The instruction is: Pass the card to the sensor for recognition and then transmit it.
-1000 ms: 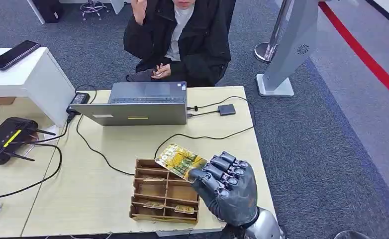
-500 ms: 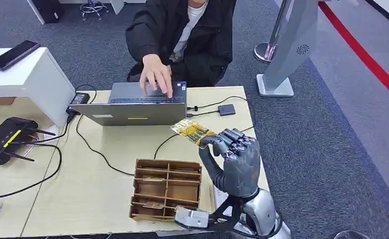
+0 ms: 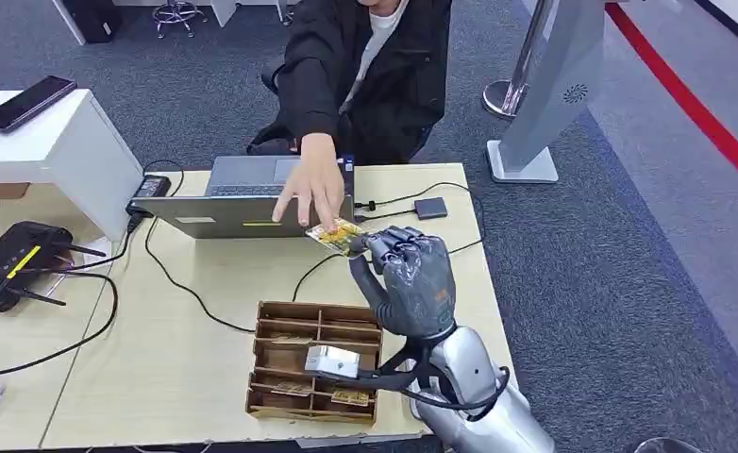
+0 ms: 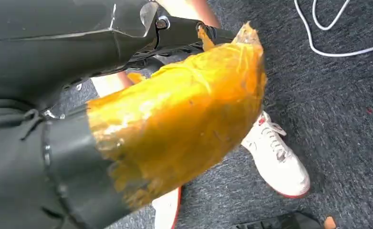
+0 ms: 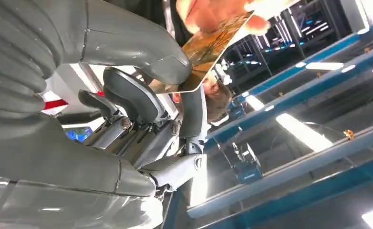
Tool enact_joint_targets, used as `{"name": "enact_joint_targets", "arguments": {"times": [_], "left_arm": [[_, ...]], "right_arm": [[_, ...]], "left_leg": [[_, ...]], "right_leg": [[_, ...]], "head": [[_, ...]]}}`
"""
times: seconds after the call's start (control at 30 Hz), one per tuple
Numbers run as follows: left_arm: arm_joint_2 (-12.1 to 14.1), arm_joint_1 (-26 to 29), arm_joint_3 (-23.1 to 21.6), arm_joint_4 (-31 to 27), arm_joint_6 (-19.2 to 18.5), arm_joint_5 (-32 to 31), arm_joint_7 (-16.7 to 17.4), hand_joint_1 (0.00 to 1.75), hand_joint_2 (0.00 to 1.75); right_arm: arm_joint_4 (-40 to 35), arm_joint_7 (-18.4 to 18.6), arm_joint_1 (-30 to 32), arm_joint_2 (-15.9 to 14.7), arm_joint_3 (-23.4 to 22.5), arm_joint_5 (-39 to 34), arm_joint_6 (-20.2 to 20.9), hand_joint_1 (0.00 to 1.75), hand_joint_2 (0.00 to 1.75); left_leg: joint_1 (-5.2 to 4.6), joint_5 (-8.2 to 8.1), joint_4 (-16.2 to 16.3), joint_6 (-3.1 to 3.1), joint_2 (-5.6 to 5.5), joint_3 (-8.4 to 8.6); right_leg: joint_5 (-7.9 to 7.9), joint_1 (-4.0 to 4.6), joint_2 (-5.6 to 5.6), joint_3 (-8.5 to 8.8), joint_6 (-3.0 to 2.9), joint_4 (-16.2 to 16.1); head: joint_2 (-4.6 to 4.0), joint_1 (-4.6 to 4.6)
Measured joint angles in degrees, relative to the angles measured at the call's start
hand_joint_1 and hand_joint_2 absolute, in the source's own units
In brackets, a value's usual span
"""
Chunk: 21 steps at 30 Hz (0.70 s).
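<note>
Card at handover

Your right hand [image 3: 409, 278] pinches the card [image 3: 337, 234] at its fingertips above the tabletop [image 3: 205, 321]; a person's hand [image 3: 314, 193] touches the card's far edge.

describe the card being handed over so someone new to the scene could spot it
On the pale wooden table, look just in front of the open grey laptop. The yellow patterned card is held in the air there, pinched by the robot's dark right hand while a person's hand touches its far edge.
</note>
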Motion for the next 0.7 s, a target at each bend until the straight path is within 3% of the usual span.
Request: {"name": "enact_joint_targets", "arguments": {"times": [0.23,0.27,0.37,0.4,0.7], "left_arm": [[0.00,0.00,0.00,0.00,-0.07,0.00,0.02,0.00,0.00],[0.00,-0.02,0.00,0.00,-0.09,-0.02,0.02,0.00,0.00],[0.00,-0.04,-0.02,0.00,-0.15,0.02,0.02,0.00,0.00],[0.00,-0.04,-0.02,0.00,-0.15,0.04,0.09,0.00,0.00],[0.02,0.06,-0.02,0.00,-0.04,0.74,0.02,0.00,0.00]], "right_arm": [[1.68,1.09,-1.09,0.00,1.11,0.18,1.35,1.73,1.75],[1.92,1.55,-1.37,0.00,1.25,0.28,2.04,0.07,1.75],[3.06,3.54,-2.54,0.00,2.03,-0.32,4.87,0.00,1.75],[3.41,3.84,-2.82,0.00,2.27,-0.68,5.37,0.00,0.00],[3.98,4.61,-3.36,-0.11,3.34,-1.07,4.61,0.00,0.00]], "left_leg": [[0.00,0.00,0.00,0.00,0.01,0.00],[0.00,0.00,0.00,0.00,0.01,0.00],[0.00,0.00,0.00,0.00,0.02,0.00],[0.00,0.00,0.00,0.00,0.01,0.00],[0.00,0.00,0.00,0.00,0.01,0.00]], "right_leg": [[0.00,0.00,0.01,-0.01,0.00,0.00],[0.00,0.00,0.01,-0.01,0.00,0.00],[0.00,0.00,0.02,-0.01,0.00,0.00],[0.00,0.00,0.01,-0.02,0.00,0.00],[0.00,0.00,0.01,-0.02,0.00,0.00]], "head": [[0.00,0.00],[0.00,-0.02],[0.00,-0.02],[0.00,0.00],[0.00,-0.02]]}}
